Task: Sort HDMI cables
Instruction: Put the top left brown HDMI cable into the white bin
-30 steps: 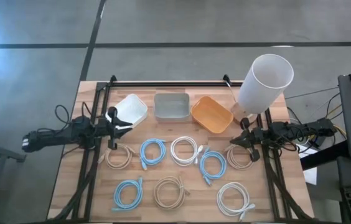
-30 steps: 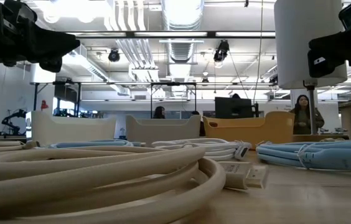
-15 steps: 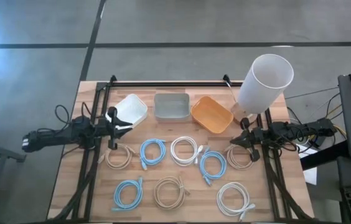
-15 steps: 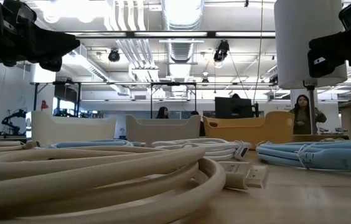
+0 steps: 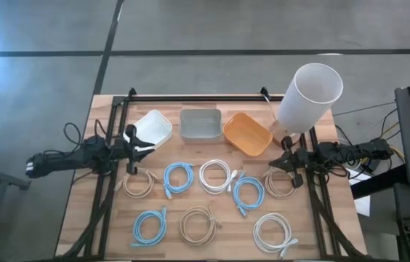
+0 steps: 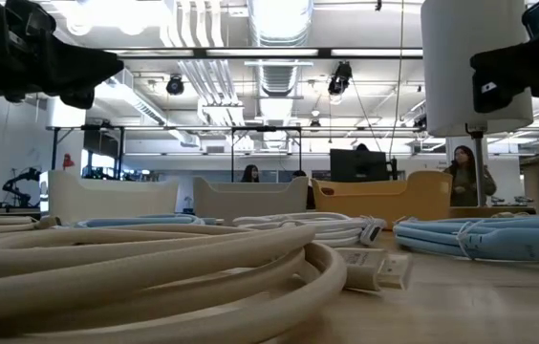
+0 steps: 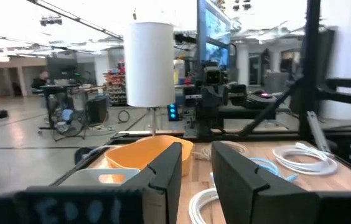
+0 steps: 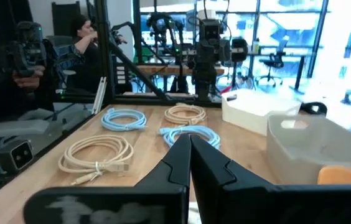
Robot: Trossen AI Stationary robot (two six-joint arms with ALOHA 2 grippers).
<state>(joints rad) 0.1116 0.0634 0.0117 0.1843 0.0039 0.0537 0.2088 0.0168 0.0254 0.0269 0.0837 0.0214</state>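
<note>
Several small coiled HDMI cables lie flat on the wooden table in two rows. Far row: tan (image 5: 139, 184), light blue (image 5: 178, 177), white (image 5: 215, 175), light blue (image 5: 248, 193), tan (image 5: 280, 182). Near row: light blue (image 5: 150, 226), tan (image 5: 198, 225), white (image 5: 273, 231). My left gripper (image 5: 151, 148) hovers open above the table's left side, by the white bin, its fingers apart in the left wrist view (image 7: 195, 177). My right gripper (image 5: 273, 166) hovers shut above the right side, near the right tan coil, fingertips together (image 8: 190, 152).
Three bins stand along the far edge: white (image 5: 152, 128), grey (image 5: 201, 124) and orange (image 5: 248, 133). A tall white cylinder on a stand (image 5: 307, 97) rises at the far right corner. Black frame rails run along both table sides. People stand in the room beyond (image 6: 463, 172).
</note>
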